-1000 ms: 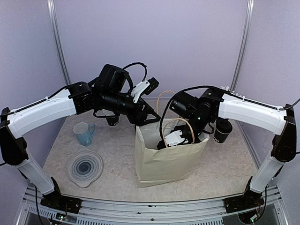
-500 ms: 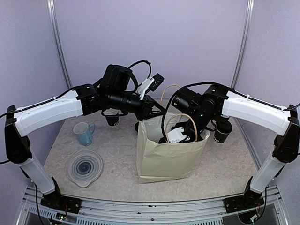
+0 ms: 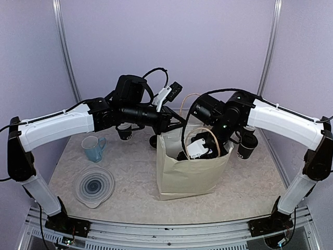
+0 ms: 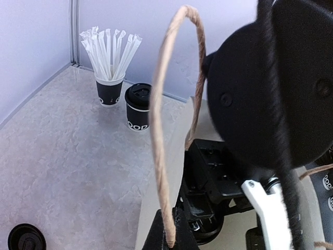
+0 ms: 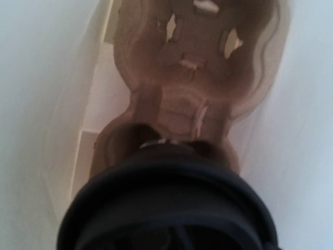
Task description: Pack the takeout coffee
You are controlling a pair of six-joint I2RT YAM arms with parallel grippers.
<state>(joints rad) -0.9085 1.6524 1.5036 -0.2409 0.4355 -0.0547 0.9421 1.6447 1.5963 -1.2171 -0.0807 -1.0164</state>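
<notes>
Roughly midway, judging by the layout. Standing at the centre of the desk (image 3: 244, 198): a paper bag (image 3: 187, 177), mouth open. Already down on the bag's floor, in the right wrist view: the brown pulp carrier tray (image 5: 193, 67), far sockets bare. Filling the 6 o'clock part of that same view, blurred and very near: the black lid of a takeout cup (image 5: 166, 208), over the nearest socket. Cannot tell whether seated or only hovering there. Cannot tell either how the right tool (image 3: 200, 151) stands, deep in the bag with fingers hidden behind the lid, or whether it is carrying that cup.

Reaching in from 9 o'clock: the left tool (image 4: 167, 238), narrow, pinched on the bag's rope handle (image 4: 161, 120) and holding it up to keep the mouth wide.

Left to do, as a judgement: drawing the right tool out of the bag, then fetching the lidded cup (image 3: 247, 145) on the desk just at 3 o'clock of the bag, outside it.

Off the job: a blue mug (image 3: 93, 147) and a clear round dish (image 3: 93, 185) at 9 o'clock of the bag, a cup of white straws (image 4: 110, 78) near the far wall, a loose black lid (image 4: 26, 239) flat on the desk.
</notes>
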